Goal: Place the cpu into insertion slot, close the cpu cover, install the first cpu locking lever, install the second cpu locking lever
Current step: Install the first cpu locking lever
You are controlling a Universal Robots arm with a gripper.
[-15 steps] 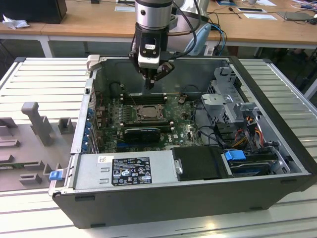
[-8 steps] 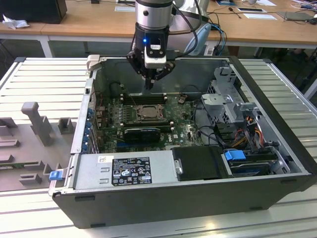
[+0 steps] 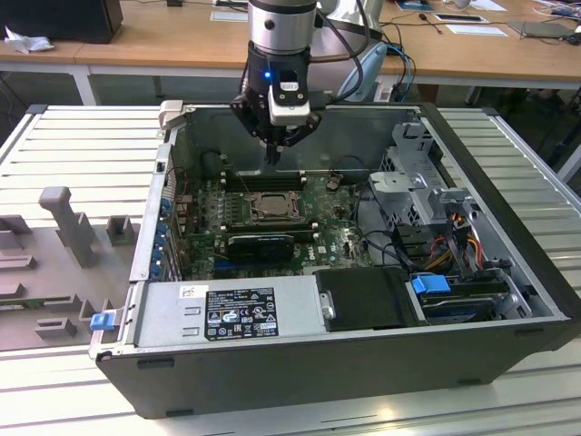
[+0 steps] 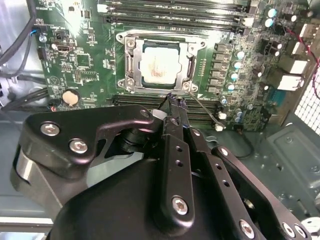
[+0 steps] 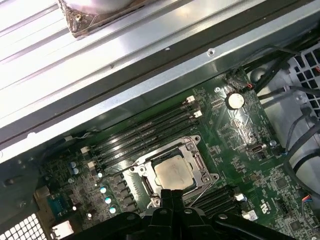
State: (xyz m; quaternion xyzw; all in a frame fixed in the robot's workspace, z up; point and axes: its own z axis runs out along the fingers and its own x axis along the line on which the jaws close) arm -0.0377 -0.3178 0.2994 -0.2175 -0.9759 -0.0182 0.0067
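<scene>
- Our gripper (image 4: 172,100) hangs over the open computer case (image 3: 363,363). Its black fingers (image 4: 176,150) are pressed together into one narrow tip, and we can see nothing between them.
- In the exterior view the gripper (image 3: 272,156) sits above the green board (image 4: 80,60), on the side towards the case's far wall.
- In the second wrist view the tip lies just off one edge of the insertion slot (image 4: 134,62), over a bank of long black memory slots (image 4: 145,100).
- And there's the cpu (image 4: 159,65), lying flat in the insertion slot with its pale metal top facing up.
- The cpu cover (image 4: 165,36) is down, and its grey frame rings the chip, which shows through the cut-out.
- A thin metal rod (image 4: 205,106) slants away from the socket corner nearest the fingertips. It is not latched.
- More memory slots (image 4: 175,10) run along the socket's opposite edge.
- A round coin battery (image 4: 71,96) sits on the board well off to one side of the socket.
- In the first wrist view the cpu (image 5: 172,172) sits just beyond the gripper (image 5: 172,197).
</scene>
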